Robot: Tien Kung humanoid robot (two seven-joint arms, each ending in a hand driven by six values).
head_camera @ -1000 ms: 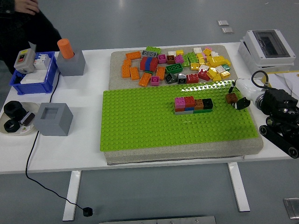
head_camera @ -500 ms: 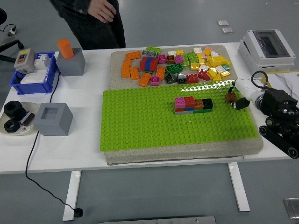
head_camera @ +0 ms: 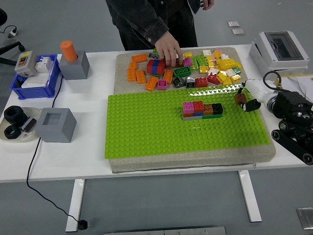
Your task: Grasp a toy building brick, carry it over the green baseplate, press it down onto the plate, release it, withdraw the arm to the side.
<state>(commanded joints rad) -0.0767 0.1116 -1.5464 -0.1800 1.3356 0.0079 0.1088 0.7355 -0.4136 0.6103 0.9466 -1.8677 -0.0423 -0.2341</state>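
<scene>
The green baseplate [head_camera: 161, 127] lies on a grey pad at the table's middle. A short row of bricks [head_camera: 201, 109] stands pressed on it: pink, red, brown and black over grey, blue and green. Several loose bricks [head_camera: 186, 68] lie on the pad behind the plate. My right hand [head_camera: 246, 99] reaches in from the right and is shut on a small brown brick [head_camera: 239, 98], held over the plate's right end, right of the row. A person at the far side has a hand [head_camera: 169, 50] down on the loose bricks. My left arm is out of view.
A grey block [head_camera: 56, 125] and a tray with black rings [head_camera: 14, 122] stand at the left. Behind them are a blue bin [head_camera: 34, 78] and a grey block with an orange peg [head_camera: 73, 61]. A white electrical box [head_camera: 279, 49] stands at the back right.
The person has walked from the far left to behind the brick pile and put a hand on the loose bricks. My right hand with the brown brick has shifted slightly up.
</scene>
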